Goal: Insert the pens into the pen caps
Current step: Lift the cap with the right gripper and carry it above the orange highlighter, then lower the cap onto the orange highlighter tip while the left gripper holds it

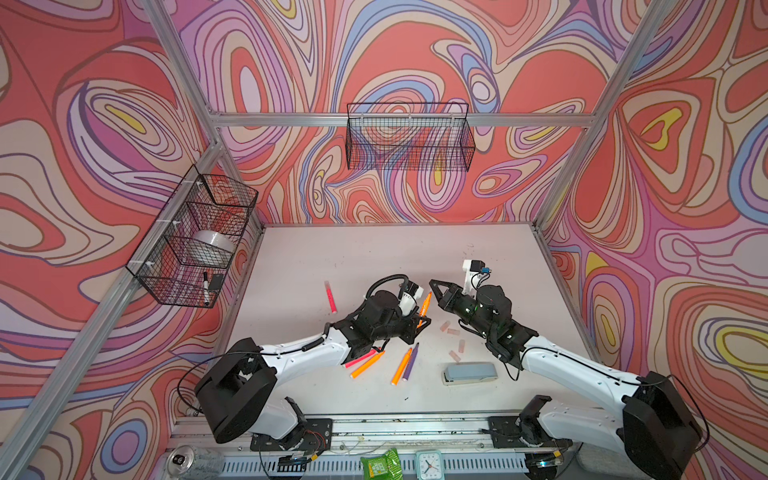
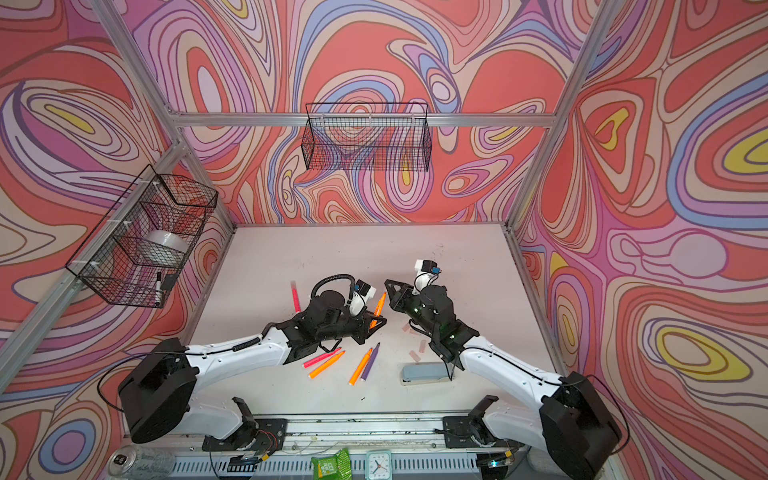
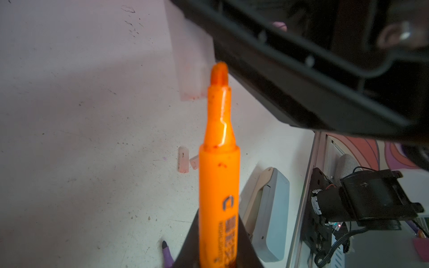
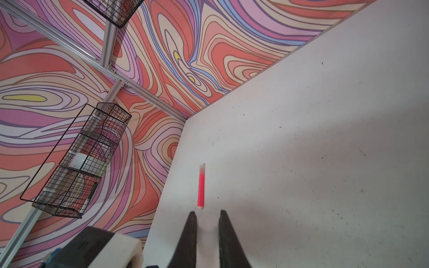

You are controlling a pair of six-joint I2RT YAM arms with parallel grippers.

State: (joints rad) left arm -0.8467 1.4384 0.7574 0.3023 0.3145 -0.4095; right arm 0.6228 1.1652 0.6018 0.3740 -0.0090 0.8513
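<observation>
Left end effector (image 1: pixel 420 323) clamped on an orange pen (image 3: pixel 219 176); right end effector (image 4: pixel 207 214) closed around a clear cap (image 3: pixel 191 69), just beside the pen's tip.

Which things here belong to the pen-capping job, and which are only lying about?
Job: orange felt-tip pen in the left gripper; translucent plastic cap in the right gripper; capped pink pen; four loose pens; four loose pale caps.
Lying about: grey-blue stapler; black-capped white marker in the wire basket.
</observation>
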